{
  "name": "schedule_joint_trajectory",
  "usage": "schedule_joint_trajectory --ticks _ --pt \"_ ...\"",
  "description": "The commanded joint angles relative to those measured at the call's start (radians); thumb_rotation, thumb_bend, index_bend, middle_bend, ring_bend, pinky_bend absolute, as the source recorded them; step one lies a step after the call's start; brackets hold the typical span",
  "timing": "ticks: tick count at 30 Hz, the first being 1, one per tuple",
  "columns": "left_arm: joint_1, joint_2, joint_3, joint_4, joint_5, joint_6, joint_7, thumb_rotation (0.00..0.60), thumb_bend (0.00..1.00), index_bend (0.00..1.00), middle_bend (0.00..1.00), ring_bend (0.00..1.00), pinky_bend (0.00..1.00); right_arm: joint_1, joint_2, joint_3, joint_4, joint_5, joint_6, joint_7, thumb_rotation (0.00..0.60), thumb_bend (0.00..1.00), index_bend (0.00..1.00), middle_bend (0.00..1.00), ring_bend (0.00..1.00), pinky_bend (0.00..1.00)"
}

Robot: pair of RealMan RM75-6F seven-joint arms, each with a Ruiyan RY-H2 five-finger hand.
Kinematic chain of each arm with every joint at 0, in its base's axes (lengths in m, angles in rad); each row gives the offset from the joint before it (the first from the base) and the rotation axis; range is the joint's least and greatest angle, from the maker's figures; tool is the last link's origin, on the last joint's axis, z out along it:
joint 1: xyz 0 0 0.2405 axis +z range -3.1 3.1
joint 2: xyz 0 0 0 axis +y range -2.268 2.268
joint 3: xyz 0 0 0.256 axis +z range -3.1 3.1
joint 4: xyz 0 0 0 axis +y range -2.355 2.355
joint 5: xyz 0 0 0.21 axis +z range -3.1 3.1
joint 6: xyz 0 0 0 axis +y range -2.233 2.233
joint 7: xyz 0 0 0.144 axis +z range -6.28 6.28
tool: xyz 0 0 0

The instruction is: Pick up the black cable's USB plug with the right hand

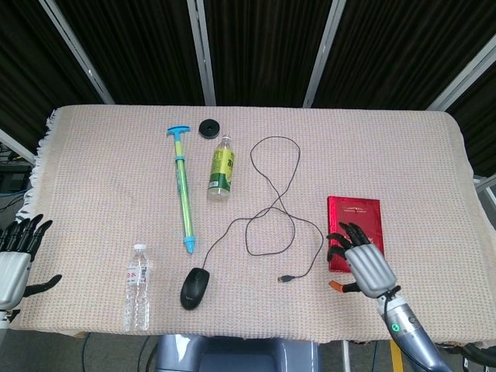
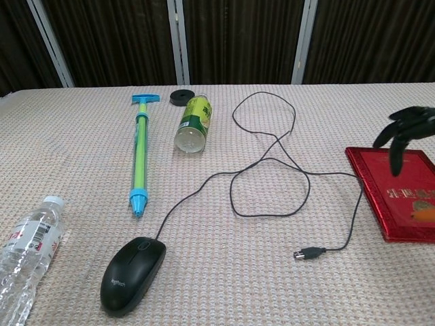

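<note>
A black cable (image 1: 288,188) (image 2: 272,146) loops across the middle of the table from a black mouse (image 1: 195,287) (image 2: 133,274). Its USB plug (image 1: 285,277) (image 2: 306,253) lies loose on the cloth near the front edge. My right hand (image 1: 363,264) (image 2: 406,131) hovers open over the red booklet (image 1: 355,220) (image 2: 391,189), fingers spread, a short way right of the plug and apart from it. My left hand (image 1: 14,264) stays open at the front left table edge, holding nothing.
A clear water bottle (image 1: 137,287) (image 2: 26,252) lies front left. A green and blue pump (image 1: 183,189) (image 2: 139,155), a green bottle (image 1: 222,167) (image 2: 192,123) and a black disc (image 1: 208,128) (image 2: 182,97) lie further back.
</note>
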Motion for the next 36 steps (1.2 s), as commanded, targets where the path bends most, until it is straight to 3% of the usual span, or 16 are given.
schedule_joint_trajectory --ticks 1,11,24,36 --pt "0.002 0.002 0.001 -0.001 0.001 0.002 -0.006 0.6 0.1 0.07 0.0 0.0 0.0 0.041 -0.099 0.007 0.009 0.078 -0.055 -0.088 0.6 0.09 0.49 0.22 0.03 0.0" --pt "0.005 0.009 0.001 -0.001 -0.004 0.004 -0.027 0.6 0.1 0.08 0.0 0.0 0.0 0.088 -0.247 0.014 0.077 0.189 -0.079 -0.225 0.6 0.11 0.51 0.22 0.03 0.0" --pt "0.007 0.012 0.002 -0.01 -0.017 -0.006 -0.029 0.6 0.1 0.08 0.0 0.0 0.01 0.079 -0.336 -0.022 0.2 0.218 -0.059 -0.2 0.6 0.13 0.48 0.23 0.02 0.0" --pt "0.005 0.017 -0.003 -0.018 -0.042 -0.024 -0.046 0.6 0.1 0.09 0.0 0.0 0.01 0.087 -0.411 -0.026 0.249 0.228 -0.054 -0.193 0.6 0.21 0.5 0.22 0.02 0.0"
